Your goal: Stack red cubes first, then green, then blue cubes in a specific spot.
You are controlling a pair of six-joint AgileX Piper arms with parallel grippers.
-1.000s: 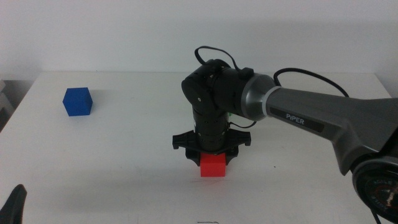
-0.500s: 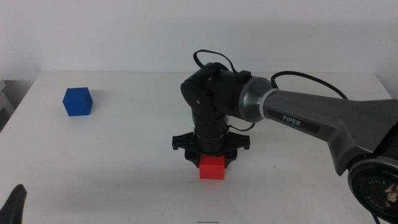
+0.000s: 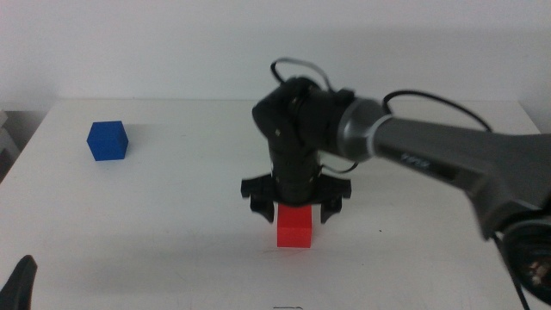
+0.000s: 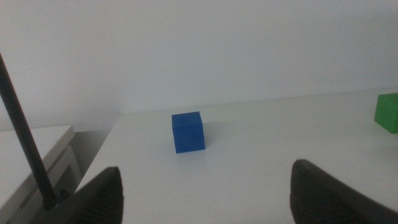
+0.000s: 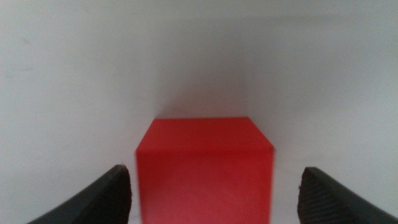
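The red cube [image 3: 294,226] sits on the white table near the front middle, and fills the right wrist view [image 5: 205,171]. My right gripper [image 3: 294,209] hangs just above it, open, one jaw at each side and clear of the cube [image 5: 214,176]. The blue cube [image 3: 108,140] sits at the far left, also in the left wrist view [image 4: 188,132]. The green cube [image 4: 387,112] shows only in the left wrist view; in the middle view the right arm hides it. My left gripper [image 4: 205,199] waits open and empty at the front left corner [image 3: 19,284].
The right arm [image 3: 430,155] reaches in from the right across the middle of the table. The table's left edge [image 3: 17,146] runs close to the blue cube.
My right gripper has spread its jaws and risen slightly off the red cube, which stays on the table. The left arm has not moved.
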